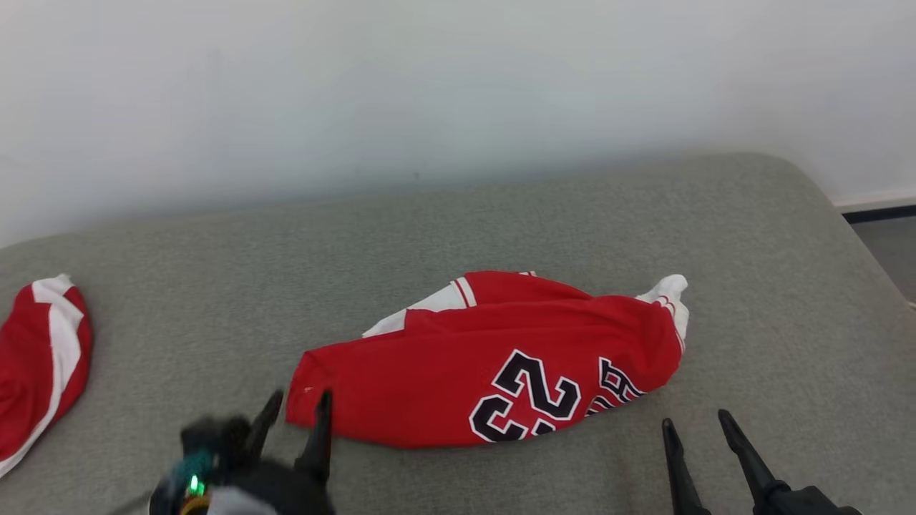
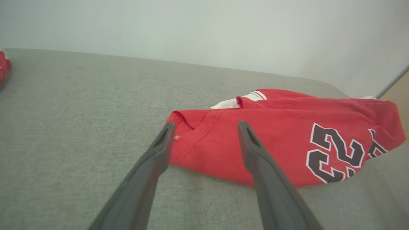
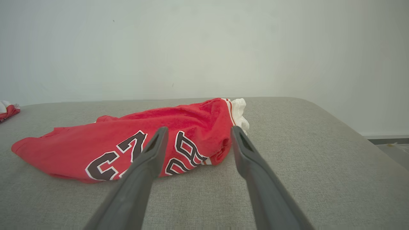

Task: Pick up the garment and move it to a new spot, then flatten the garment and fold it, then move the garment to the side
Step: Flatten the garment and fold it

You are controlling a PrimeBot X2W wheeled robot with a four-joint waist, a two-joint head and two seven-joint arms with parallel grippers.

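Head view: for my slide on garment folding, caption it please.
Left claw and right claw open before a crumpled red number-23 jersey on a grey cushion; another red-and-white garment lies far left.

Item: red garment point(image 1: 429, 379), around middle of bench point(image 1: 501, 214) | you can read: number 23 point(image 1: 526, 404), black, white-outlined | lettering point(image 1: 617, 386) beside it: folded, unreadable to you

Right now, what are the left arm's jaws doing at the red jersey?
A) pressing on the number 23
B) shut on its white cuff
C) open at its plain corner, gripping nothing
C: the left arm's jaws stand open at a plain corner of the jersey, cloth not pinched.
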